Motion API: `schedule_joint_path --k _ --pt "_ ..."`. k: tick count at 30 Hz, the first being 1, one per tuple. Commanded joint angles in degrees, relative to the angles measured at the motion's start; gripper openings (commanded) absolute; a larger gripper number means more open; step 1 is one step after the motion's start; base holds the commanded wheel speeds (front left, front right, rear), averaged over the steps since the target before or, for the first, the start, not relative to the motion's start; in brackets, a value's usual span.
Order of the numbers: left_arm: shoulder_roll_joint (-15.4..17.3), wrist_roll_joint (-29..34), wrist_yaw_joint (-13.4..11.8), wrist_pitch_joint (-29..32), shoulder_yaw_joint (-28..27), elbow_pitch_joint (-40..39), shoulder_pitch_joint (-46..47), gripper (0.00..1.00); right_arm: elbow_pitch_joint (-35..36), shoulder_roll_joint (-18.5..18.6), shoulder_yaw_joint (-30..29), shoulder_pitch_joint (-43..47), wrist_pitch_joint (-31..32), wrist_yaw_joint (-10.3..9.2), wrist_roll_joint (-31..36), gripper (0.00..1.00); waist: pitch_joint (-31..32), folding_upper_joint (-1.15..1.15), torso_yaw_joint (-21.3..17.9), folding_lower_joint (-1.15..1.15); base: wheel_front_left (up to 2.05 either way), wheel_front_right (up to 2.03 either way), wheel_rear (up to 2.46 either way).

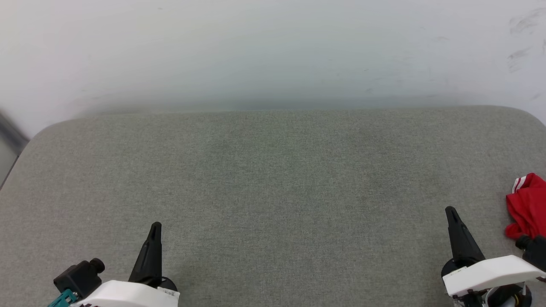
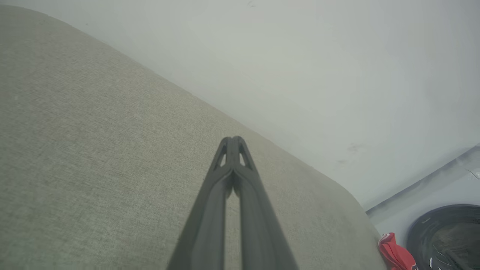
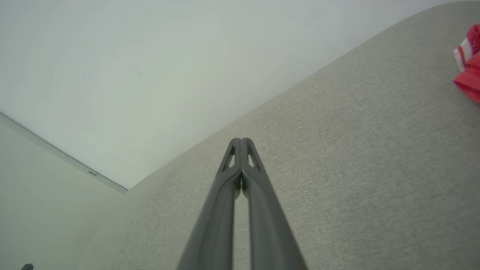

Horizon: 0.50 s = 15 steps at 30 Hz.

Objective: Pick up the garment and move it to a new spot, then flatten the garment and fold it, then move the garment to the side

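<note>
Your crumpled red jersey garment with red-and-white striped trim (image 1: pixel 529 204) is bunched at the right edge of the grey woven fabric surface (image 1: pixel 273 183). Your left gripper (image 1: pixel 156 226) and right gripper (image 1: pixel 450 212) are both pinched together and empty, with the right one near the garment.

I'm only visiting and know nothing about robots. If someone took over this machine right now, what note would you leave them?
The left gripper: fingers shut, holding nothing, above the grey padded surface.
The right gripper: fingers shut, holding nothing.
The garment: a bunched red heap at the surface's right edge, just beyond the right gripper, partly cut off in the head view.
Done: nothing evident; it looks neither flat nor folded.
Left: pick it up, move it, flatten, fold, set aside.
</note>
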<state>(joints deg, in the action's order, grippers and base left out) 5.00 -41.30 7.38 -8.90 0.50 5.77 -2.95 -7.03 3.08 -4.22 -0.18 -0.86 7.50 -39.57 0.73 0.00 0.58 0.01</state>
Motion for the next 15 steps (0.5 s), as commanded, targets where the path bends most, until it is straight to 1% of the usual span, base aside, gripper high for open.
schedule_joint_path --k 1,8,15 --pt "0.46 -1.81 0.05 0.33 -0.33 -0.32 1.61 0.00 0.51 -0.07 -0.18 -2.18 0.31 0.00 -1.81 0.00 -0.01 0.00 -0.01 0.00 0.00 0.00 0.00" --pt "0.48 -8.22 0.06 1.84 -0.72 0.59 2.54 0.00 -0.40 -0.09 -0.44 -2.67 1.19 -0.01 -8.10 0.00 -0.09 0.00 -0.05 0.00 0.00 0.00 0.00" --pt "0.45 -13.37 0.07 3.13 -1.11 1.40 3.28 0.00 -1.13 -0.11 -0.67 -3.16 1.89 -0.01 -13.15 0.00 -0.15 0.00 -0.10 0.00 0.00 0.00 0.00"
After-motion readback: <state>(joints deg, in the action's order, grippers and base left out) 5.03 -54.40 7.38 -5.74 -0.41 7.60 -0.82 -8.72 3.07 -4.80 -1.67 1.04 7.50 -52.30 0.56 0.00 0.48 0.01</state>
